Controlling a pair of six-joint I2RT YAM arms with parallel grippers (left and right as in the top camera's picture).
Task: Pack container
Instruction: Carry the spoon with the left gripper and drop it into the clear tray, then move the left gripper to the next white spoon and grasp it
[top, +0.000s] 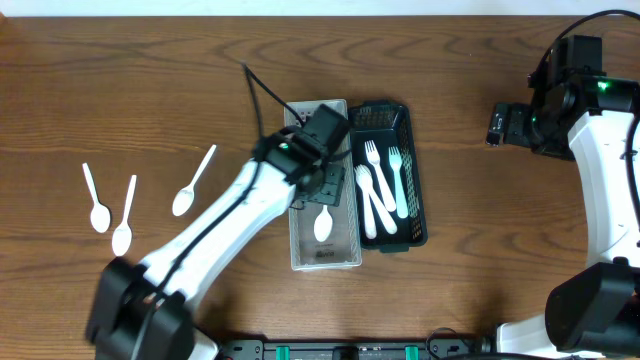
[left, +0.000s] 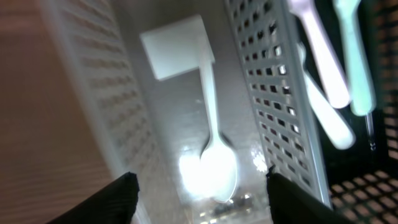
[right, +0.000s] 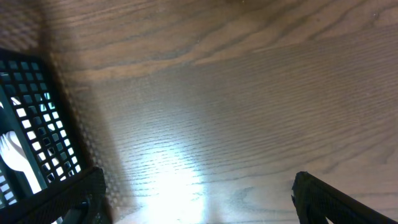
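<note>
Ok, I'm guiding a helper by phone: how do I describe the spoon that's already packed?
Find the two long baskets side by side mid-table. In the pale basket, left of the black basket holding forks, a single white spoon lies below the open left gripper. It is the only spoon inside a basket; three other spoons lie loose on the table far to the left.
</note>
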